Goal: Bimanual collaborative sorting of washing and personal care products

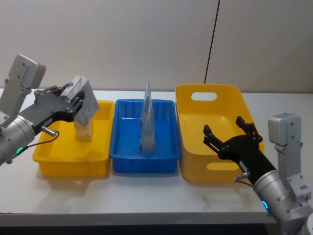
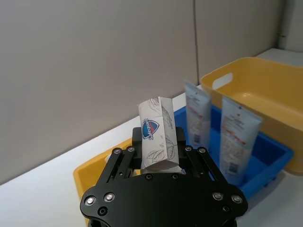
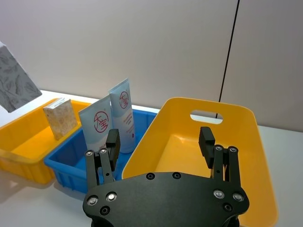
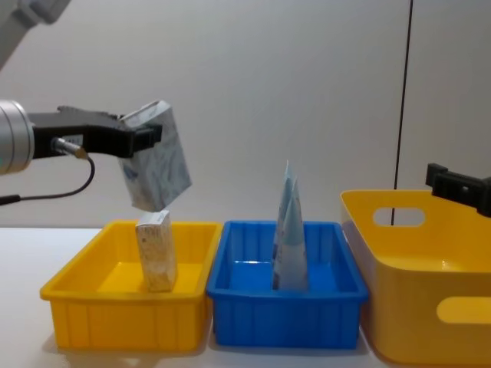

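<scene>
Grey-beige marbled print fills my left gripper (image 1: 76,98): its fingers are closed onto the upper end of the boxy marbled-print pack (image 4: 157,157), which I hold in the air over the small yellow bin (image 4: 123,307) on my left; the pack's long axis runs steeply down but tilted, the gripped top leaning toward my arm and the free lower end swung toward the blue bin (image 4: 284,314); in the left wrist view its printed face with a shield logo is turned to the camera. Just under that lower end the smaller beige block pack (image 4: 156,251) stands upright on its narrow end inside the same yellow bin, near its back; I cannot tell whether the two touch. In the blue bin in the middle, two pale blue pouches (image 3: 97,127) stand upright, tapering upward, one close behind the other. My right gripper (image 1: 226,128) hangs over the front of the large yellow bin (image 1: 195,171) on my right, fingers spread wide and holding nothing. All three bins sit side by side on the white table (image 1: 146,196).
</scene>
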Controlling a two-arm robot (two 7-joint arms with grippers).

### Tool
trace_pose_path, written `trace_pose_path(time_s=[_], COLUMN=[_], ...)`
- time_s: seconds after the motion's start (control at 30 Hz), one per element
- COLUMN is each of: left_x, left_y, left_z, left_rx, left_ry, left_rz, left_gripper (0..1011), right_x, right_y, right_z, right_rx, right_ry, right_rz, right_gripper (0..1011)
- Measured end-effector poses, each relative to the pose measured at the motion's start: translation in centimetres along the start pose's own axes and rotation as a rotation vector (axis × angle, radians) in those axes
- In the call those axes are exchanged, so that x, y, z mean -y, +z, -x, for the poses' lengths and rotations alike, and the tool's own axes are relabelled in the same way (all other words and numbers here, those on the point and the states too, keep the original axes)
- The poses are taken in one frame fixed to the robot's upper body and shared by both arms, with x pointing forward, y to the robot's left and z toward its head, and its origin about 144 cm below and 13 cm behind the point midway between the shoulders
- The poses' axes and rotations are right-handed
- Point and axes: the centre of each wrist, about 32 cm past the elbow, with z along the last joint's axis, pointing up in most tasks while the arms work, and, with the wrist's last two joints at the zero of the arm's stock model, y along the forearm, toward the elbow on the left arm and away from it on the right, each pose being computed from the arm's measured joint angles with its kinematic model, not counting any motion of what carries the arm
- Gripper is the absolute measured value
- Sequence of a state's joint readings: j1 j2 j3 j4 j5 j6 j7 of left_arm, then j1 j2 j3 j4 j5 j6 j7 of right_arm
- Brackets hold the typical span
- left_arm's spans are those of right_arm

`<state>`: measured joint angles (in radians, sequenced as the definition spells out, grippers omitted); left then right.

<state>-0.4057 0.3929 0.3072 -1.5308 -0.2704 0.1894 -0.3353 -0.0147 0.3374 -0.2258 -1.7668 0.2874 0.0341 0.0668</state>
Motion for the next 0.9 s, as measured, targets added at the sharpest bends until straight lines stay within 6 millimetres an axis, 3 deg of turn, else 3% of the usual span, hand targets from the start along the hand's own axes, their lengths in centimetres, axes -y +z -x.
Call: trace_pose_path(time_s=[0.9], left_x=[-1.5], left_y=[2.8], left_z=[-0.4], left_rx=[0.074], left_ry=[-0.439], left_rz=[0.089], left_gripper=[352], right_x=[0.0], right_y=[0.0], right_z=[0.0], right_rx=[0.0], right_ry=[0.0], right_rz=[0.0], right_gripper=[1003])
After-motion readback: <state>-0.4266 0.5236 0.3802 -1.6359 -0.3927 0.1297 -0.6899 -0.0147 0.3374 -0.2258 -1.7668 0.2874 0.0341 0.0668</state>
